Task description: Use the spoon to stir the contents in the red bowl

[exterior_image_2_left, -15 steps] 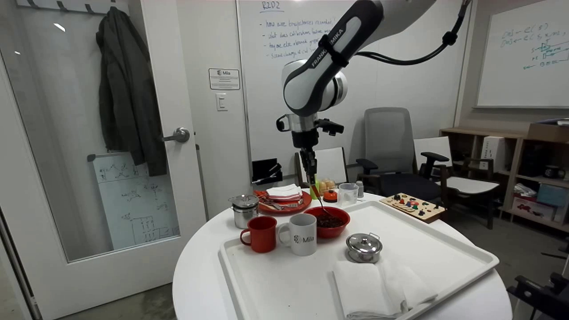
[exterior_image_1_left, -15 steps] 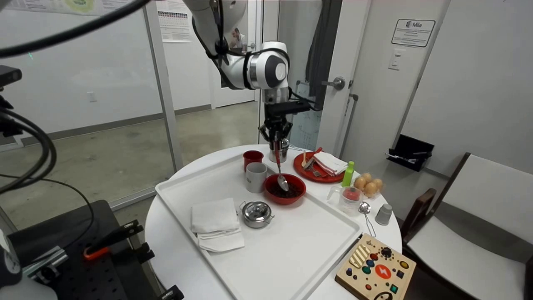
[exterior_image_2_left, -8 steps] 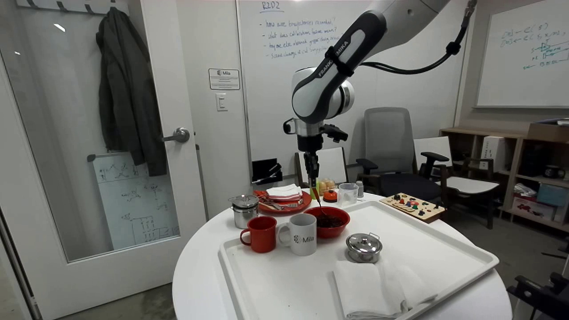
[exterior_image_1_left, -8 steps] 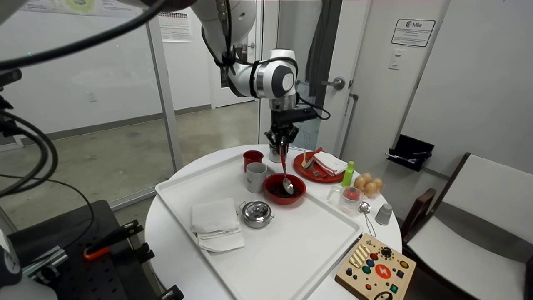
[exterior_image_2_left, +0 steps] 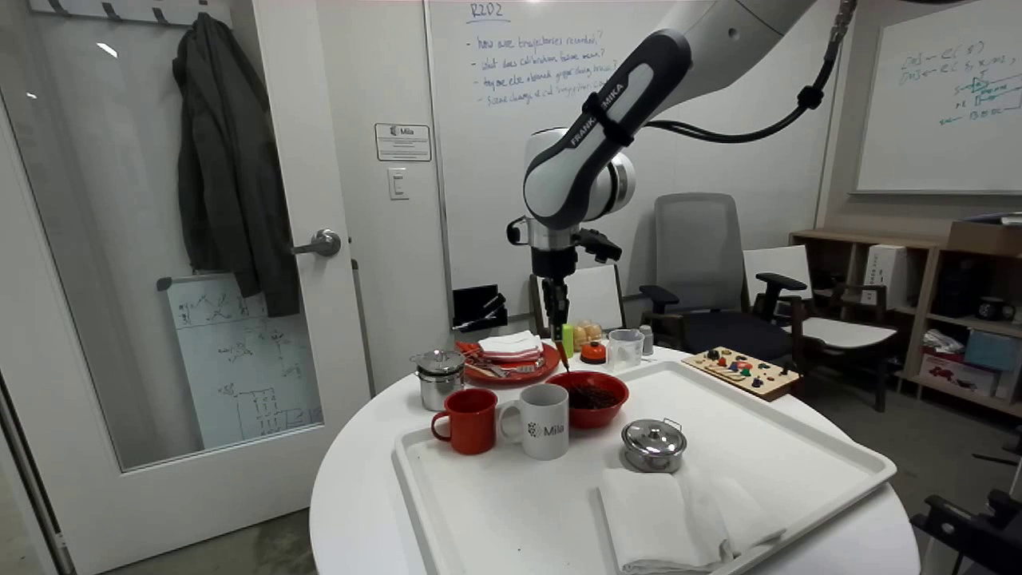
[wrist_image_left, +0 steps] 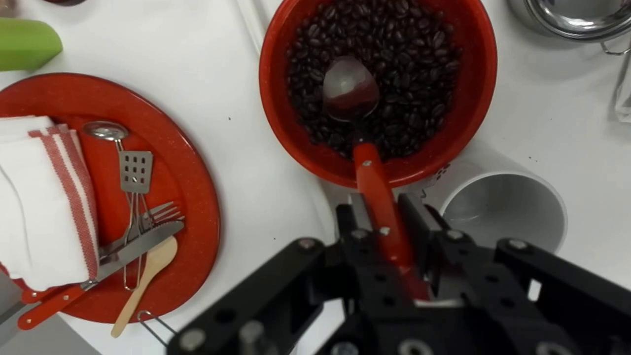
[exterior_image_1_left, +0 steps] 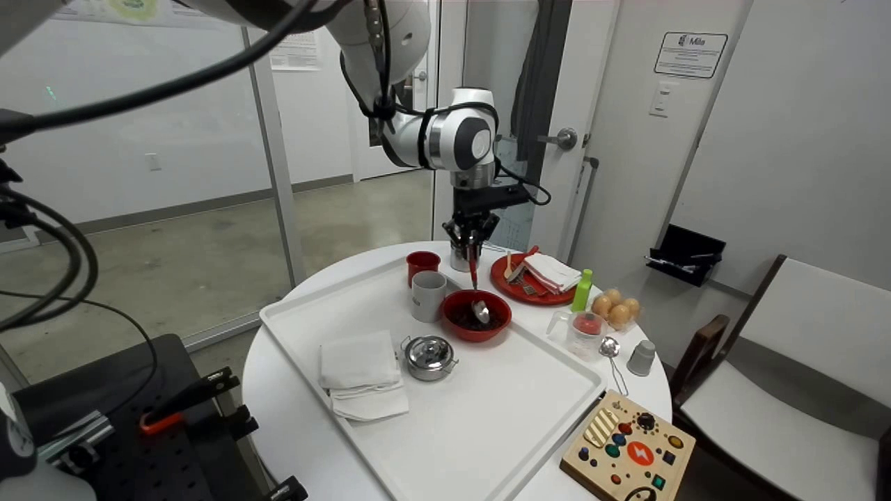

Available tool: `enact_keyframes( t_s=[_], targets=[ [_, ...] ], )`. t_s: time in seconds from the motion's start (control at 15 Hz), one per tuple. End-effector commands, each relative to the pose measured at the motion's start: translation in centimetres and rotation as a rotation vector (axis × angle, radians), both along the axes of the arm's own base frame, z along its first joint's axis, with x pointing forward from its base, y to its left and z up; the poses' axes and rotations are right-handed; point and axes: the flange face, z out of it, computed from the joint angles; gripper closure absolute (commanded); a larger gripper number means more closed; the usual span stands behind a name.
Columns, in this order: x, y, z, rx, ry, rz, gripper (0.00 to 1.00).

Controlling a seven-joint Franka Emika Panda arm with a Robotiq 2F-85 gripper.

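The spoon (wrist_image_left: pixel 369 167) has a red, riveted handle and a shiny, oval metal head. Its head is inside the red bowl (wrist_image_left: pixel 475 93), over a bed of dark coffee beans (wrist_image_left: pixel 414 98); from where I stand I cannot tell whether it touches them. The handle slants up past the rim into the black gripper (wrist_image_left: pixel 384 211), whose two fingers are clamped on it from either side.

The bowl is round and glossy, set at the edge of a white tray (exterior_image_1_left: pixel 501 403) on a round white table (exterior_image_1_left: pixel 278 390). A white mug (exterior_image_2_left: pixel 544 423) printed "Mila" stands just beside it, leaving little room there. A bare strip of table separates the bowl from a red plate (wrist_image_left: pixel 192 182). In an exterior view, the widest bare stretch of tray lies to the right of a small lidded steel pot (exterior_image_1_left: pixel 429 358) and a folded white napkin (exterior_image_1_left: pixel 358 362).

A red mug (exterior_image_2_left: pixel 471 423) stands near the white one. The plate carries a red-striped white cloth (wrist_image_left: pixel 44 197), a knife (wrist_image_left: pixel 138 244), a slotted turner (wrist_image_left: pixel 135 171) and a wooden spoon (wrist_image_left: pixel 160 256). A lid hides the inside of a steel canister (exterior_image_2_left: pixel 441 383) on the table.
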Motion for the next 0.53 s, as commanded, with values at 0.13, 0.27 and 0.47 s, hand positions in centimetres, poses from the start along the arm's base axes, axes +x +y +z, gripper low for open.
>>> enact_keyframes(
  t_s=[0.13,0.27,0.47],
  targets=[
    [1.0,0.9,0.3,0.047,-0.022,0.031,0.86],
    [0.9,1.7,0.6,0.061,-0.018,0.043,0.86],
    [0.5,2.9,0.4,0.079,-0.003,0.060,0.86]
  ],
)
